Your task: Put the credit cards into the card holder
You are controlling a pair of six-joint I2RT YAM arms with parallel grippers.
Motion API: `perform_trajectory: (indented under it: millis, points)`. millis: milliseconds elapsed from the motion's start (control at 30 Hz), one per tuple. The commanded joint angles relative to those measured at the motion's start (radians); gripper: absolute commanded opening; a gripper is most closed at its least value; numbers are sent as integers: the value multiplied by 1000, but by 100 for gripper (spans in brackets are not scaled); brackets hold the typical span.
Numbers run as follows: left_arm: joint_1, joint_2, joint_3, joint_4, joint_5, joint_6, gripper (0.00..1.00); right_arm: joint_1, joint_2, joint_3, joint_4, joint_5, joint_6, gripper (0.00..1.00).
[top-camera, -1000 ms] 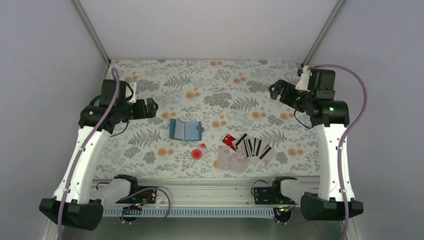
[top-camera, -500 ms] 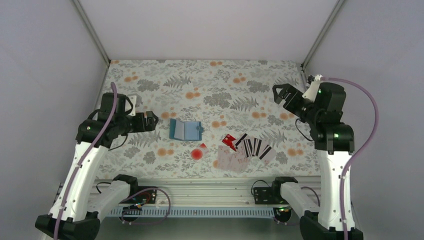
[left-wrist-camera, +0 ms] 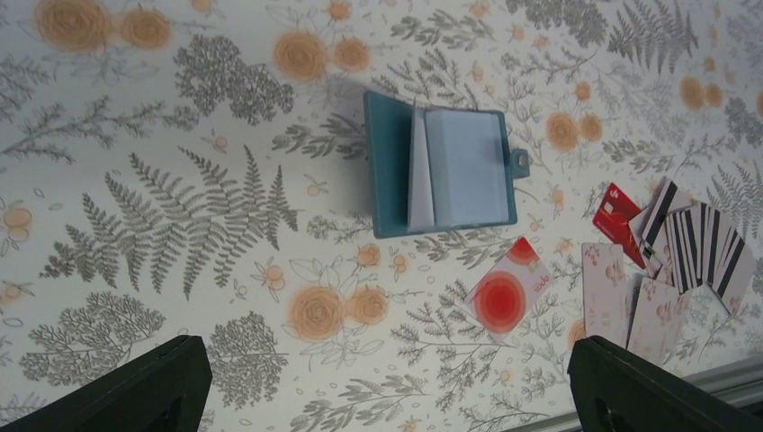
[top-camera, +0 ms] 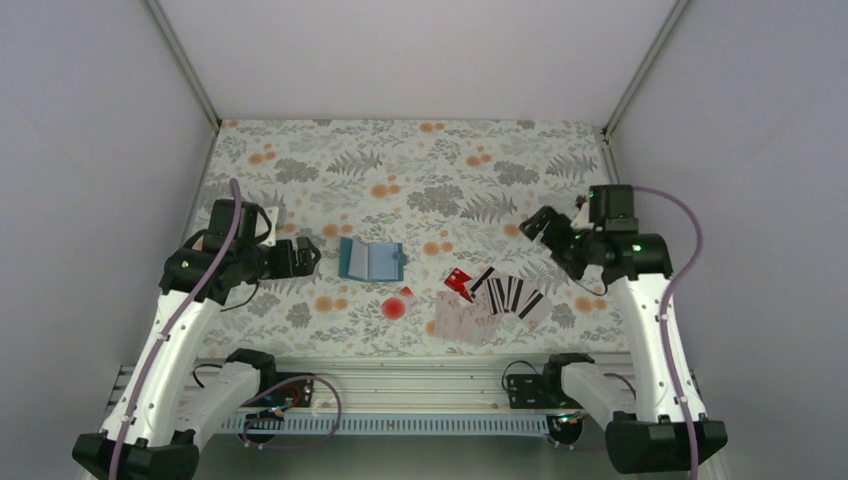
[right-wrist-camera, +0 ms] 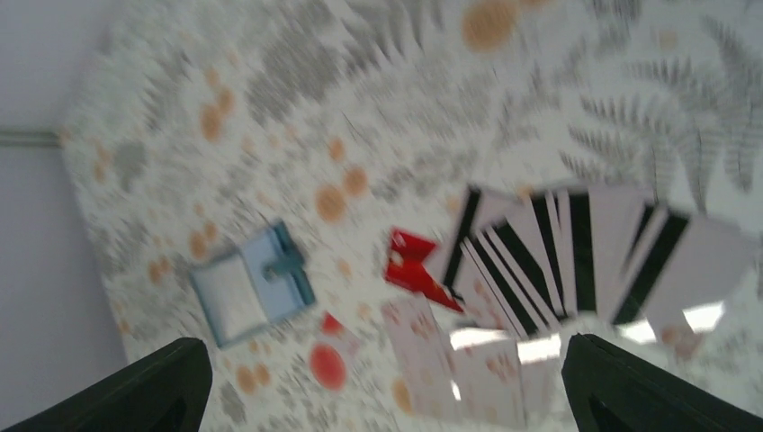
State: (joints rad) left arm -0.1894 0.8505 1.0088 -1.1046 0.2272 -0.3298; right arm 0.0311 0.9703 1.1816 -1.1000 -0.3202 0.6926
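Floral-printed cloth (top-camera: 420, 160) covers the table, which is enclosed by pale grey walls (top-camera: 400, 50).

Left gripper (top-camera: 308, 255): jaws fully apart, nothing between them. It is held above the cloth, just to the left of the card holder (top-camera: 370, 259). In the left wrist view its two dark fingers (left-wrist-camera: 153, 387) sit at the bottom corners, with only bare cloth between them.

Right gripper (top-camera: 538, 225): jaws likewise spread wide and empty. It is held above the cloth, just beyond the far right end of the credit cards (top-camera: 510, 295). The right wrist view is blurred, but nothing shows between its fingers (right-wrist-camera: 621, 382).

Card holder: near the table's centre, lying flat and open, with a blue cover, pale inner sleeves and a small tab on its right edge.

Credit cards: right of the holder and apart from it.
- Pale cards with black stripes are fanned out and overlapping.
- The red card (top-camera: 459, 284) touches the fan's left end.
- Floral-faced cards (top-camera: 462, 320) overlap along the fan's near side.

A separate spot card (top-camera: 397, 305), bearing a round red mark, lies alone just nearer than the holder. No card is seen in the holder's sleeves.
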Motion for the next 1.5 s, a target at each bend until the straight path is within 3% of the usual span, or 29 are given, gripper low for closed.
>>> perform_trajectory:
  millis: [0,367,567,833,1133,1467]
  points:
    - [-4,-2,-37,-6,30,-24,100,99,-8,-89,-108,18,73,99]
    - [-20,66,-58,18,28,-30,100,518,121,-221,-56,209,368,99]
    - [-28,109,-89,24,0,-31,100,665,253,-218,-2,267,465,99]
    - [-48,145,-130,57,-2,-27,100,761,372,-269,69,307,521,99]
    - [-63,163,-129,65,-5,-17,100,774,471,-324,159,310,479,98]
    - [-69,164,-124,62,-5,-13,100,773,540,-343,217,332,436,84]
